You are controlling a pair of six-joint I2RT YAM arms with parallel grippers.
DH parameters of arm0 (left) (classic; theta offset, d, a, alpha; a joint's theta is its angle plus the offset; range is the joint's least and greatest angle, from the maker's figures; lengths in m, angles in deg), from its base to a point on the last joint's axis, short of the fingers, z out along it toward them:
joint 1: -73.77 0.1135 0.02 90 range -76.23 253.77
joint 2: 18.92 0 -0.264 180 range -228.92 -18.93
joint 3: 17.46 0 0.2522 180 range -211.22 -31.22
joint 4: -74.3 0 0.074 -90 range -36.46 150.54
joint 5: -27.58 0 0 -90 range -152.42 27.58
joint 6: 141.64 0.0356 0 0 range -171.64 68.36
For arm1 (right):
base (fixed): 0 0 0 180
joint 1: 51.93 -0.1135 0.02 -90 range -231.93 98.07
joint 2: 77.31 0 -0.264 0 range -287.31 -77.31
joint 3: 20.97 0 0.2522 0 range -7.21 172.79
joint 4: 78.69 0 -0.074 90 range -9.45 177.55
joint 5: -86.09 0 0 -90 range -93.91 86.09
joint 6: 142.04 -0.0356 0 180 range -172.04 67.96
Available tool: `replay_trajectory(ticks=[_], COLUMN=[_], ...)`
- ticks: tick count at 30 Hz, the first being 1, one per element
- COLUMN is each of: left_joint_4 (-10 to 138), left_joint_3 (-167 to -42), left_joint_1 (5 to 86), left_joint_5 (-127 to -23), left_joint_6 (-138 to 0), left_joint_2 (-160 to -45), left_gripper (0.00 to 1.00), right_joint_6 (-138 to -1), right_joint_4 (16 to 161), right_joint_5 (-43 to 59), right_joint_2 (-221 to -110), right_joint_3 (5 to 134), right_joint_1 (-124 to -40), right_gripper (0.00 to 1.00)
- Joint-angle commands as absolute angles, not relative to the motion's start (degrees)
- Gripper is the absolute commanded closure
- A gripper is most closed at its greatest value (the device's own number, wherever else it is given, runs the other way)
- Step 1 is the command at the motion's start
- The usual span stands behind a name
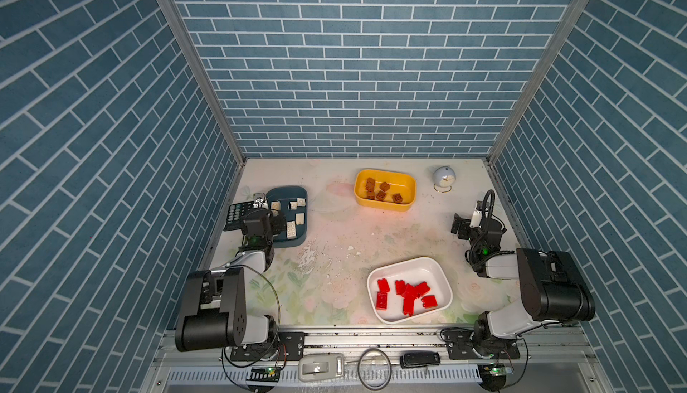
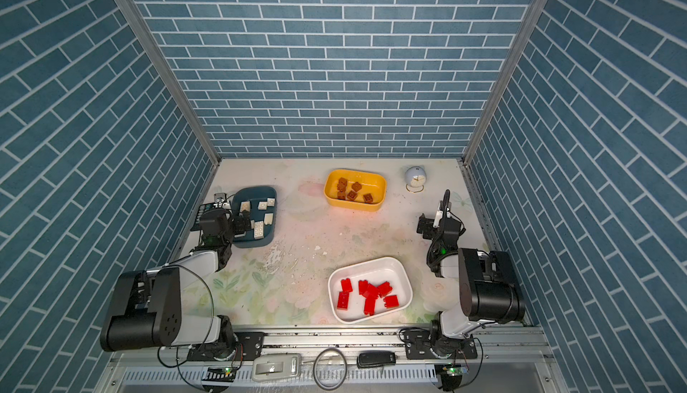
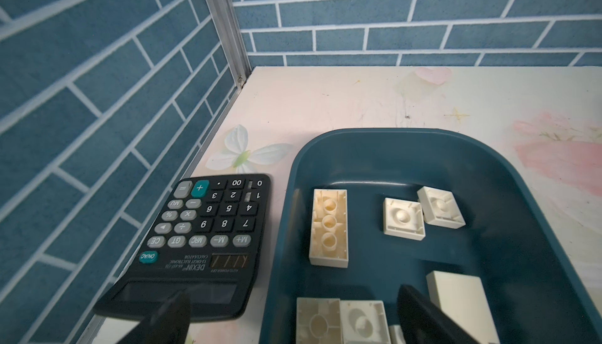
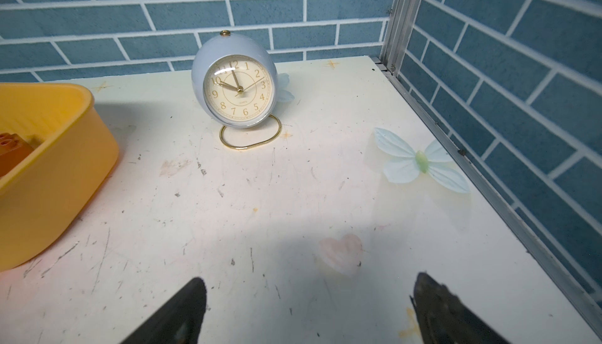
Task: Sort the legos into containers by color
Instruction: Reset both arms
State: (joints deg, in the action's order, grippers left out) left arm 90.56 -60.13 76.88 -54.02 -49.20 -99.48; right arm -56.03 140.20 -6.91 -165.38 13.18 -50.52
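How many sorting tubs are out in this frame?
3. The yellow tub sits at the back centre, the teal tub at the left edge, and the white tub near the front right. None appears hidden.

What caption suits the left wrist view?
Open left gripper near teal tub of cream bricks, calculator beside it.
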Motion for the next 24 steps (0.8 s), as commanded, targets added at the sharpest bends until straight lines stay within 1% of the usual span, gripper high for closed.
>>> replay_trajectory(ticks=[1, 3, 6, 7, 8, 9, 11, 12, 15, 24], left_joint_4=[87.8, 89.17, 87.0, 89.53, 97.7, 101.78, 96.42, 96.27, 100.96, 101.72], left_joint_3=[-61.56, -60.72, -61.21, -59.92, -56.99, -56.35, -59.86, -60.0, -57.56, -56.75], left_joint_1=[72.98, 70.99, 70.78, 70.99, 71.02, 71.04, 70.62, 70.6, 70.44, 70.34], left_joint_5=[-51.77, -50.07, -51.59, -53.5, -55.89, -57.33, -56.14, -55.76, -55.7, -53.32], left_joint_6=[-44.14, -42.41, -44.47, -46.47, -47.46, -47.02, -46.86, -47.22, -46.83, -47.8], left_joint_2=[-100.68, -100.39, -98.99, -98.73, -99.61, -101.97, -103.51, -103.72, -104.29, -103.44], left_gripper=[0.0, 0.0, 0.0, 0.0, 0.0, 0.0, 0.0, 0.0, 0.0, 0.0], right_joint_6=[-53.97, -53.93, -53.67, -53.62, -53.6, -53.6, -53.69, -53.71, -53.98, -53.89], right_joint_4=[145.12, 147.12, 148.28, 148.37, 148.57, 149.11, 150.22, 150.69, 150.86, 151.45], right_joint_5=[-4.99, -5.04, -4.65, -4.44, -4.35, -4.35, -4.47, -4.75, -5.12, -5.21], right_joint_2=[-165.34, -165.23, -165.18, -165.29, -165.19, -165.2, -165.19, -165.25, -165.28, -165.35], right_joint_3=[10.97, 9.86, 9.18, 9.14, 9.06, 8.76, 8.19, 7.92, 7.88, 7.57], right_joint_1=[-50.26, -50.26, -50.26, -50.26, -50.26, -50.26, -50.26, -50.26, -50.26, -50.26], right_gripper=[0.02, 0.01, 0.01, 0.02, 0.02, 0.01, 0.02, 0.01, 0.02, 0.01])
